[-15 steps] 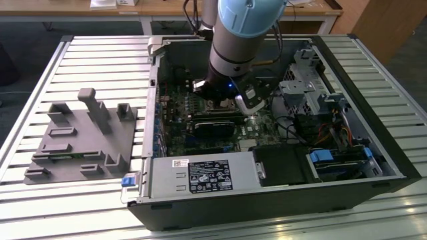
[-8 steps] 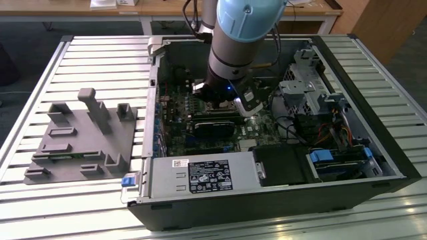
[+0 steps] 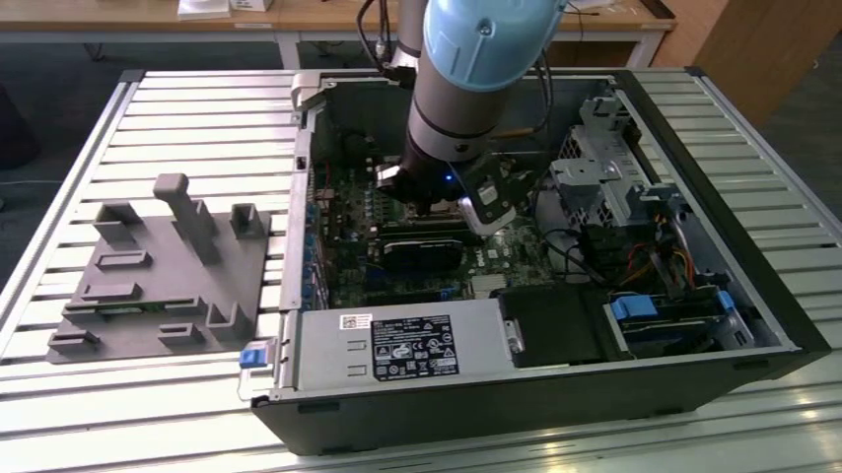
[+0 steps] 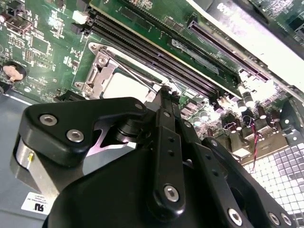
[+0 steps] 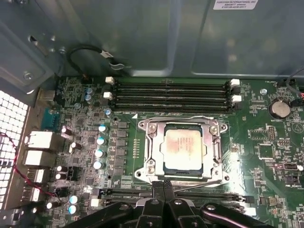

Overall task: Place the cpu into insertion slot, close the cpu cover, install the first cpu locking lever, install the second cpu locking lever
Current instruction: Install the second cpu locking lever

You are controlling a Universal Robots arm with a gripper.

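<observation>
The robot arm reaches down into an open computer case point(image 3: 736, 296) that lies on a slatted metal table point(image 3: 79, 177). Its gripper point(image 5: 164, 186) hangs just above the green motherboard point(image 5: 266, 156), at the edge of the insertion slot point(image 5: 183, 178) that lies nearer the arm. In the first wrist view the two black fingertips point(image 5: 158, 187) stand pressed together with no gap between them and nothing held; the second wrist view shows the same closed fingers point(image 4: 166, 102) pointing at the socket's rim.

The cpu point(image 5: 183, 146) already sits in the insertion slot, its pale metal top showing through the window of the cpu cover point(image 5: 154, 132). The cover lies flat on the socket, framing the chip on all sides. Thin wire levers run along the cover's edges; whether they are latched cannot be told. In the second wrist view the cpu point(image 4: 124, 86) and the cover point(image 4: 102, 71) show partly behind the gripper body.

Four long black memory slots point(image 5: 171, 93) run along the socket's far side, beside the case wall. A round coin battery point(image 5: 279, 108) sits on the board near the end of those slots. On the table, toward the exterior view's left and close beside the case, stands a grey fixture block point(image 3: 165, 271).
</observation>
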